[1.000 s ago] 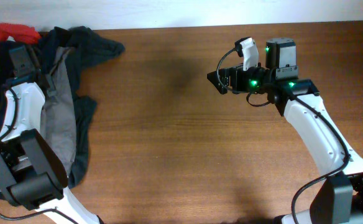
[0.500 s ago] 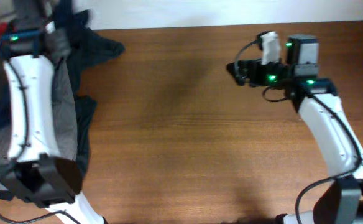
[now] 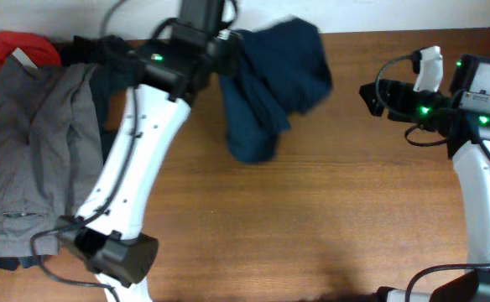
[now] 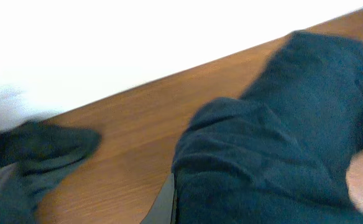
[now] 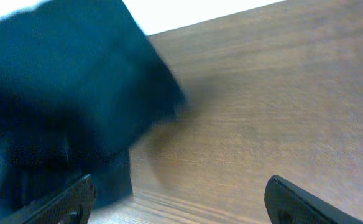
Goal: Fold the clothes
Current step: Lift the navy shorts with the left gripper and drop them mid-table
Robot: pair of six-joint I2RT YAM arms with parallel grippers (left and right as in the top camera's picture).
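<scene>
My left gripper [image 3: 222,40] is near the table's far edge, shut on a bunched part of the navy-blue shorts [image 3: 272,84]. The shorts hang from it and swing in the air above the wood toward the middle. In the left wrist view the shorts [image 4: 275,143] fill the right side, with one finger [image 4: 163,205] pressed against the cloth. My right gripper [image 3: 371,96] is open and holds nothing, to the right of the shorts. The right wrist view shows the shorts [image 5: 63,93] beyond its left finger [image 5: 60,202].
Grey trousers [image 3: 35,159] lie spread flat along the left edge. A small red piece [image 3: 23,46] and a black garment [image 3: 102,59] sit at the far left corner. Bare wood [image 3: 329,218] stretches across the middle and the front right.
My left arm swung from the pile at far left to the top centre, pulling the navy shorts out and rightward. The grey trousers are now uncovered. My right gripper drew back to the right.
</scene>
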